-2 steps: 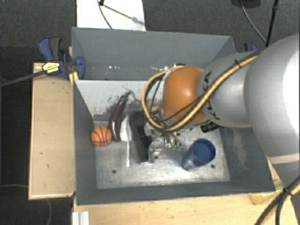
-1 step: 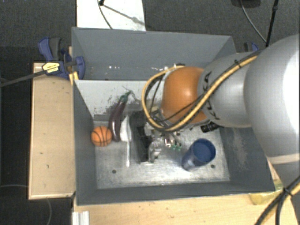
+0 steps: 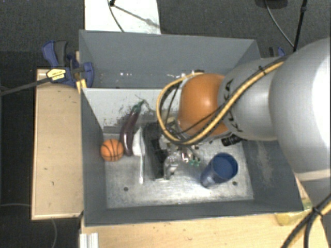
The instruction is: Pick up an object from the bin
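Note:
My gripper (image 3: 172,164) is low in the middle of the bin, under the orange wrist cover. It stands right beside a black oblong thing (image 3: 152,154) that lies on the floor to its left; I cannot tell whether they touch. A blue cup (image 3: 220,170) stands upright just to the gripper's right. A white flat strip (image 3: 139,161) lies left of the black thing.
A dark purple aubergine-shaped thing (image 3: 129,129) lies clear of the left wall, with a small orange basketball (image 3: 111,150) beside it. The arm and its cables cover the bin's right and back. Bare floor shows along the front.

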